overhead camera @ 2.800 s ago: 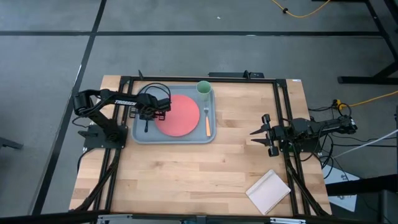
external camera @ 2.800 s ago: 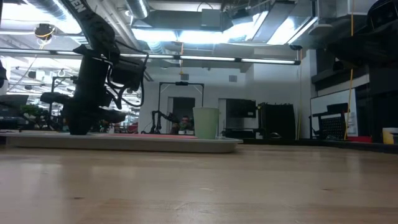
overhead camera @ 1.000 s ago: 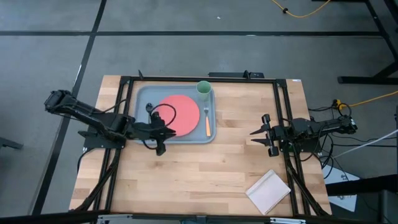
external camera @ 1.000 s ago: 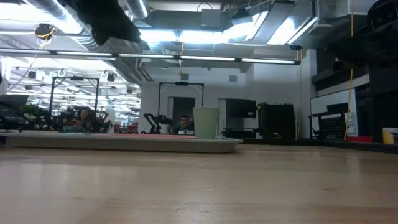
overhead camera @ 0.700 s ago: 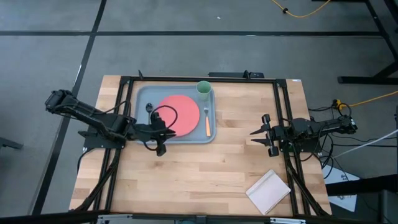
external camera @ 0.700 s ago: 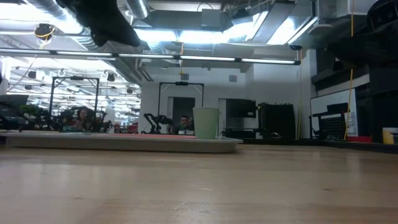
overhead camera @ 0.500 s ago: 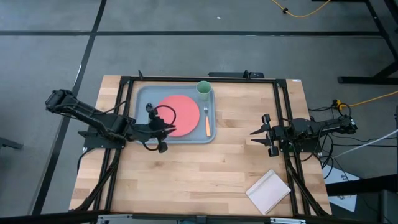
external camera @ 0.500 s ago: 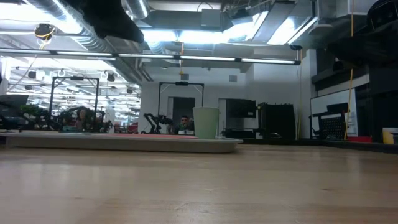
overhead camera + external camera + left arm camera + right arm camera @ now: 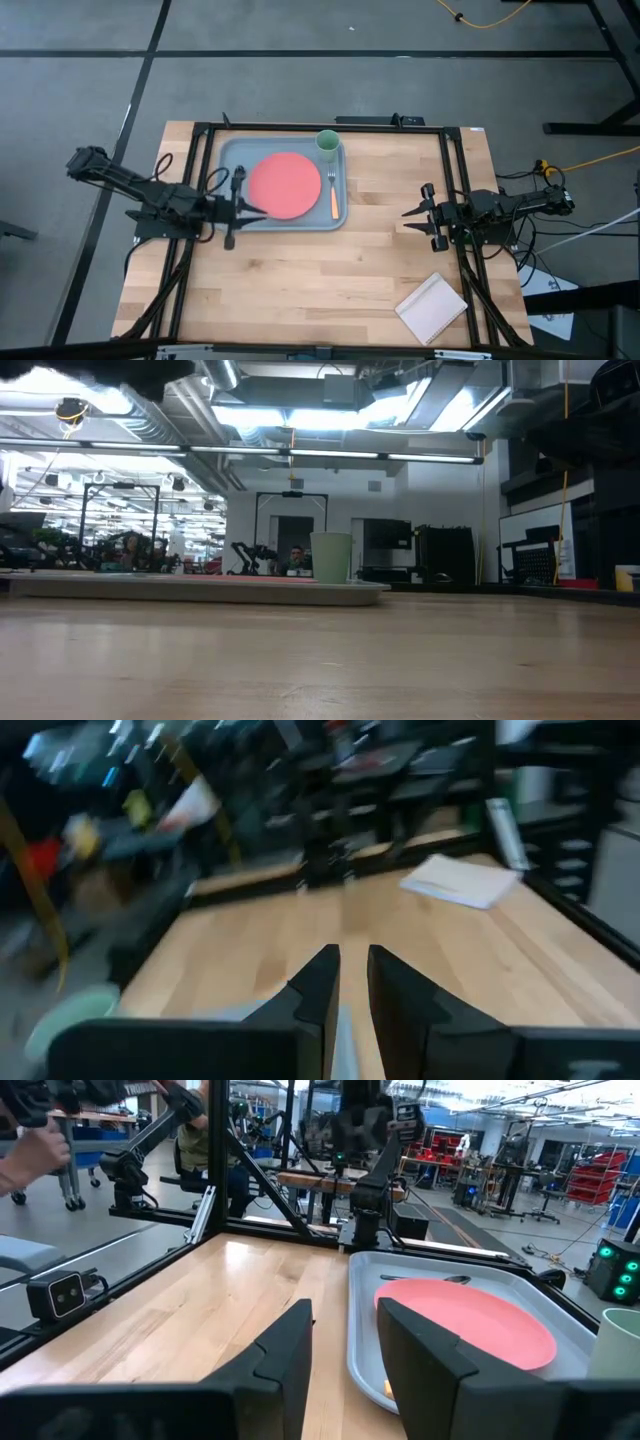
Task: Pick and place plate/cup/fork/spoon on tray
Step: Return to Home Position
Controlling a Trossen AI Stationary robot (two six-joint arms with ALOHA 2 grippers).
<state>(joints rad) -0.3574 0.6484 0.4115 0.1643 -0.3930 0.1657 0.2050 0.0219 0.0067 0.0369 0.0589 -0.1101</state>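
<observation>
The grey-blue tray point(image 9: 226, 214) lies at the table's far left. On it lie the coral plate point(image 9: 285, 185), the pale green cup point(image 9: 327, 142) standing in the far right corner, the orange-handled fork point(image 9: 333, 203) along the right rim and the dark spoon point(image 9: 239, 179) near the left rim. My left gripper point(image 9: 243, 208) hovers over the tray's near left corner, empty, its fingers point(image 9: 322, 982) a narrow gap apart. My right gripper point(image 9: 420, 213) waits at the table's right side, open and empty. The right wrist view shows the plate point(image 9: 465, 1320) and tray point(image 9: 362, 1330).
A tan notepad point(image 9: 432, 307) lies near the table's near right corner. A black frame rail point(image 9: 320, 126) runs around the table. The bare wood point(image 9: 330, 270) stretches between the tray and the near edge. In the low view the cup point(image 9: 331, 557) stands on the tray point(image 9: 200, 589).
My left gripper has moved from over the tray's left part to its near left corner and gone up, out of the low view's top. The things on the tray have stayed where they were.
</observation>
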